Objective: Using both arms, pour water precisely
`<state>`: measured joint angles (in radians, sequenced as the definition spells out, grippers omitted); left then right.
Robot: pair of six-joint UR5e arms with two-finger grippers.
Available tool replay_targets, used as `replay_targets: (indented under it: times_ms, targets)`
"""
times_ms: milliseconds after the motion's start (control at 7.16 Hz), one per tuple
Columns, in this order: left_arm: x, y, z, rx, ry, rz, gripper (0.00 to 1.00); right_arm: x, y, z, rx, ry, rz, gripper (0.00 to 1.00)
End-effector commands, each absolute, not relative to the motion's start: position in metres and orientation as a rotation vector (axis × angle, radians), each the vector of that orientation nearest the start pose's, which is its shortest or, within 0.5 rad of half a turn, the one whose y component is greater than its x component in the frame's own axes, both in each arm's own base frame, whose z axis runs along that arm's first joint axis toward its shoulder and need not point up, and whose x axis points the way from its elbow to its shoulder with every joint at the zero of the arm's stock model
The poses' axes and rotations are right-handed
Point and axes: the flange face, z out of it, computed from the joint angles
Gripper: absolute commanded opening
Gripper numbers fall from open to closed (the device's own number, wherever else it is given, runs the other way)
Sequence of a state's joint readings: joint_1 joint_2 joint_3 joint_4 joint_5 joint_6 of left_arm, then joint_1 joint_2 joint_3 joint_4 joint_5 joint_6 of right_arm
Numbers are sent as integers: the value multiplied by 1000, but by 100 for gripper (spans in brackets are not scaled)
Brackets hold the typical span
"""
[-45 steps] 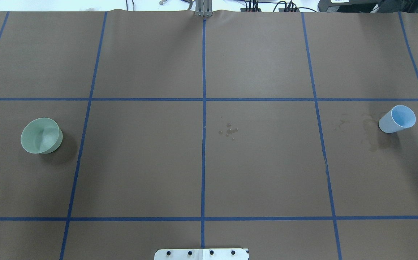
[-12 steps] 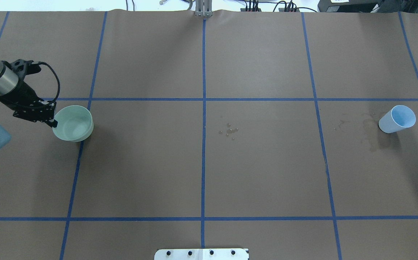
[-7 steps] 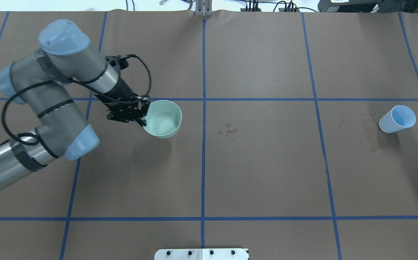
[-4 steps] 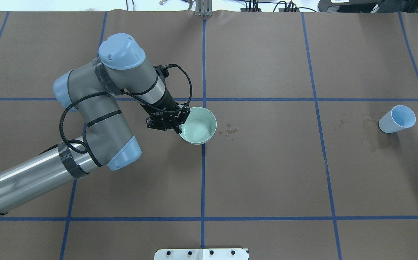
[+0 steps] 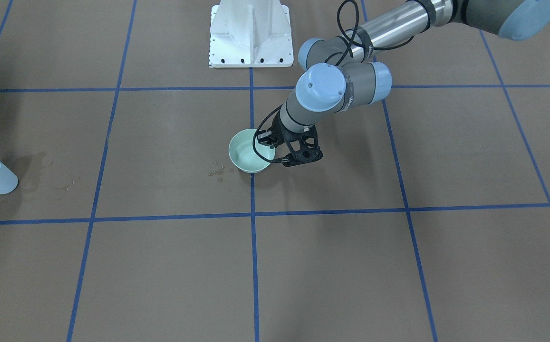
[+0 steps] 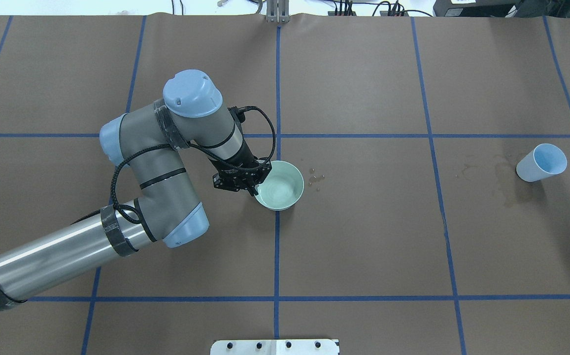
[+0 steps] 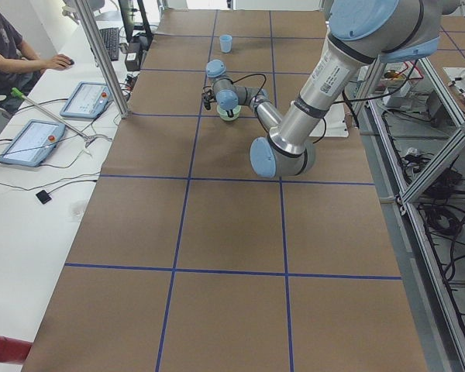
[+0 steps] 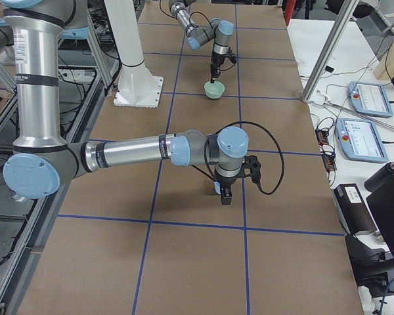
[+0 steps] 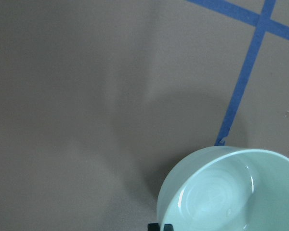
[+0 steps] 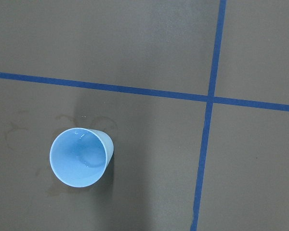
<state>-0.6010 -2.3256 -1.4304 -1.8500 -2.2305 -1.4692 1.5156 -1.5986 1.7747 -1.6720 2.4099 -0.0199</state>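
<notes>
Finding: the water [image 10: 88,163] shows only as faint glints inside the blue cup [image 10: 79,158], which stands upright at the robot's right end of the table [image 6: 363,246], on stained paper. The cup looks light and thin-walled, so it would likely flex under a hard squeeze. A moderate side grip on the mid wall seems soundest, kept level to avoid slopping. The right gripper [image 8: 224,194] appears only in the right side view, so whether it is open or closed cannot be told. Its wrist camera looks down on the cup from above. The left gripper [image 6: 255,189] is well apart from the water, clamped on the near rim of the green bowl [image 6: 282,185] at table centre, with spilled drops [image 6: 316,178] just beside it. A rim pinch may let the smooth bowl pivot.
</notes>
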Motion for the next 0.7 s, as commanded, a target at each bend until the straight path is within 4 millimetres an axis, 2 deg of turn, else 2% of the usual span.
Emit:
replay_targets:
  times_ms: [0,140,279,419,559]
  targets:
    - [564,-475,211,-274,1027,-152,64,33,-481,577,58,-842,-104,100]
    - [553,-475,195,-243,1055,-153,85,33,-478,563,88,-837,-123,100]
    - [539,-473,179,-205,1083,-160,90,33,-481,556,107,-840,-132,100]
    - [515,-472,166,-178,1119,-161,92,31,-479,557,134,-838,-150,100]
    - [506,-469,174,-174,1118,-166,92,29,-454,575,214,-847,-192,100]
